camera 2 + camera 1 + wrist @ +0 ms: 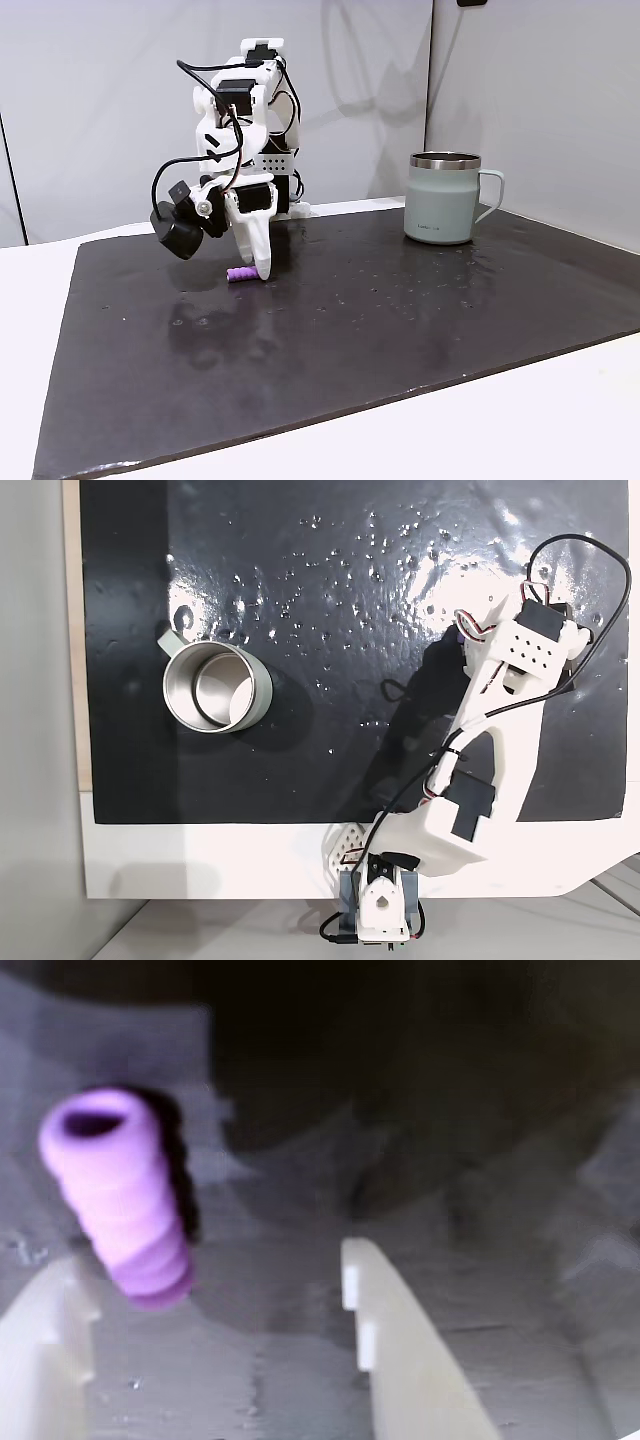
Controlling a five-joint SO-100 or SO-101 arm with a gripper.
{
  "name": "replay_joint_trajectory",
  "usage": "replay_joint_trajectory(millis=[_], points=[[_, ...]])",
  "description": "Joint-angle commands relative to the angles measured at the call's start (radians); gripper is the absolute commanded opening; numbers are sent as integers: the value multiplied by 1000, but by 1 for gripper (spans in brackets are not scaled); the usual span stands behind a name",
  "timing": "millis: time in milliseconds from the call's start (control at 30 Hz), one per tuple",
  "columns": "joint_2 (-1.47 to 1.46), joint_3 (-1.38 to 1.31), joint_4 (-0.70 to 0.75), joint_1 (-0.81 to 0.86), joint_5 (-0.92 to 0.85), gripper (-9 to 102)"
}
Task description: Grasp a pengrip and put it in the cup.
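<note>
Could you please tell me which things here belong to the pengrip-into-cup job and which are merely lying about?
Belonging to the job:
- pengrip, lying on the mat beside one finger
- cup, upright, standing apart across the mat
- tool, open, down at the mat

Just there:
- black mat
- white board under the mat

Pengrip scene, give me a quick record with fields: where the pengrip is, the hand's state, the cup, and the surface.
pengrip: purple, lying on the mat, next to one finger, not gripped
hand: open, lowered at the pengrip, fingertips near the mat
cup: upright, nothing visible inside in a fixed view, handle on the side away from the arm
surface: black mat, shiny with small specks
task stage: pengrip not yet grasped, cup stands well apart from it
</note>
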Motion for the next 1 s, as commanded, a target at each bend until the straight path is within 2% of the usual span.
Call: replay_joint_trajectory(millis=[0, 300, 400, 567, 867, 967], points=[[9, -115, -12, 23, -15, 24], [-29, -130, -9, 55, -40, 23], [-37, -135, -9, 57, -40, 20], [-38, -133, -9, 60, -38, 5], [-40, -147, -11, 61, -31, 0], [-28, -210, 48, 60, -18, 0]])
